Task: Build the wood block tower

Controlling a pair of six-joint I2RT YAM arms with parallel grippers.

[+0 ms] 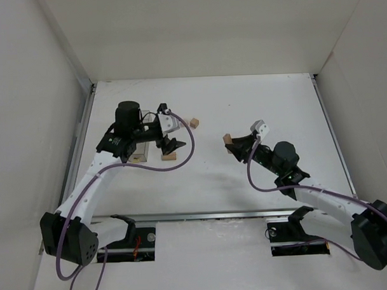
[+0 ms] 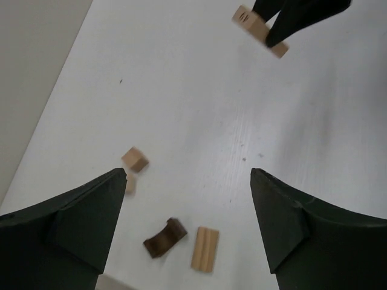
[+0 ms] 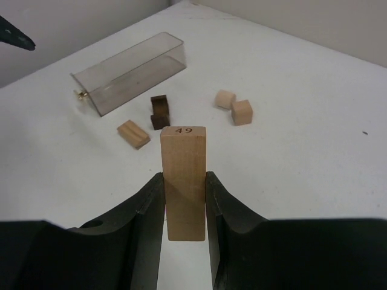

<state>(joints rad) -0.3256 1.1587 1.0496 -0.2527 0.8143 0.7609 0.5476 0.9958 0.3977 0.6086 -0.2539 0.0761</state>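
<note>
1. In the left wrist view, the left finger [image 2: 78, 223] hid part of a second cube [image 2: 130, 183]. Only a corner of the clear plastic box [image 3: 130, 72] entered that view's bottom edge. In the top view the left arm covered part of the box, and the arch block was too small to make out.
2. The wood block tower stood unbuilt, its pieces apart on the white surface [image 3: 302, 78].
3. The right tool [image 3: 183, 176] was clenched on the post block [image 3: 183, 151]. The block's long axis ran upright across the fingers, with the end stamped "49" facing up. It was held clear of the surface.
4. The post block was pale tan, square-edged and much longer than wide.
5. The left tool [image 2: 187, 175] was released, fingers wide, over the arch block [image 2: 165, 237] and the grooved plank [image 2: 205, 248].
6. The arch block was dark brown and lay so that its curve showed from above. The plank, pale with lengthwise grooves, lay flat just beside it, both near the box.
7. A cube [image 2: 135, 159] sat beyond them, apart from both.
</note>
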